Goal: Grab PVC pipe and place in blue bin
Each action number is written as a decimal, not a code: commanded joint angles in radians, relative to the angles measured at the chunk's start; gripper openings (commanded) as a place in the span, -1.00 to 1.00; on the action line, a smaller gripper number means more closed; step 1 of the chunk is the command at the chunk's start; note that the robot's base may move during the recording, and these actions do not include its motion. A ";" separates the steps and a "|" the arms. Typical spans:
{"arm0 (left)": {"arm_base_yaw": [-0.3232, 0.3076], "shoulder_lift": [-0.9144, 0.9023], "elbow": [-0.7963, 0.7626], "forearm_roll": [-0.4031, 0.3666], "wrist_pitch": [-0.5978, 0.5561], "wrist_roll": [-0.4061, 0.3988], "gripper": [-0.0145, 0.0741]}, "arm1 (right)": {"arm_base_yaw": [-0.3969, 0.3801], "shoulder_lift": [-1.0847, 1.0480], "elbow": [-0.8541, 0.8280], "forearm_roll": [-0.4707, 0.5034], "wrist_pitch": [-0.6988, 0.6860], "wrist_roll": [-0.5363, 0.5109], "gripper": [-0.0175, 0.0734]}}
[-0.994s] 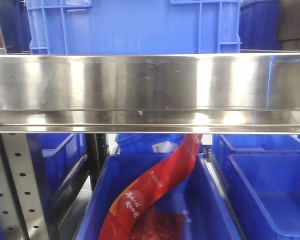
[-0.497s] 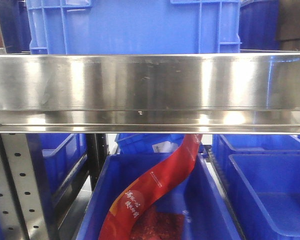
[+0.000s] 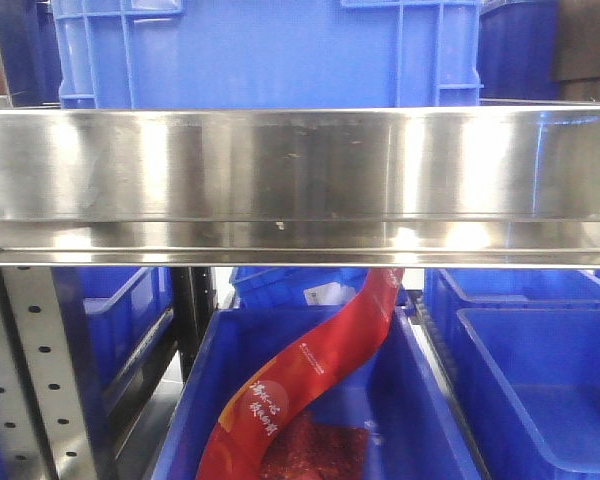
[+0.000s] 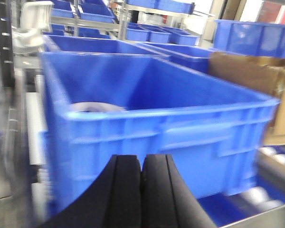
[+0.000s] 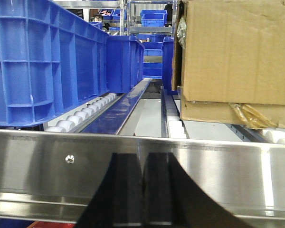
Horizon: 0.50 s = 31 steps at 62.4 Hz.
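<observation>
Left wrist view showed my left gripper (image 4: 141, 164) pressed together, empty, facing the bin (image 4: 152, 109); a pale curved thing lay inside. Right gripper (image 5: 142, 164) was likewise together. I saw no certain pipe.

A bin (image 4: 147, 118) sits on rollers (image 5: 85, 114) behind the rail (image 5: 142, 171), a box (image 5: 235, 57) to its right; more bins (image 3: 320, 400) below.

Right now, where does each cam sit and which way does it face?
Front: low, level with the steel shelf rail, facing blue bins; nothing of the robot shows.
Left wrist: behind the shut left fingers, facing a blue bin holding a pale ring-like object.
Right wrist: behind the shut right fingers, facing the rail, rollers and a cardboard box.
Front and right wrist share the rail.
</observation>
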 commanded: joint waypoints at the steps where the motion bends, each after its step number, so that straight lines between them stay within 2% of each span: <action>1: 0.047 -0.073 0.074 0.074 -0.037 0.002 -0.92 | -0.006 -0.004 0.000 0.003 -0.028 -0.002 -0.98; 5: 0.096 -0.138 0.152 0.097 -0.040 0.002 -0.92 | -0.006 -0.004 0.000 0.003 -0.028 -0.002 -0.98; 17: 0.218 -0.344 0.406 0.097 -0.078 0.002 -0.92 | -0.006 -0.004 0.000 0.003 -0.028 -0.002 -0.98; 23: 0.252 -0.459 0.529 0.097 -0.113 0.002 -0.92 | -0.006 -0.004 0.000 0.003 -0.028 -0.002 -0.98; 31: 0.262 -0.630 0.682 0.097 -0.169 0.002 -0.92 | -0.006 -0.004 0.000 0.003 -0.028 -0.002 -0.98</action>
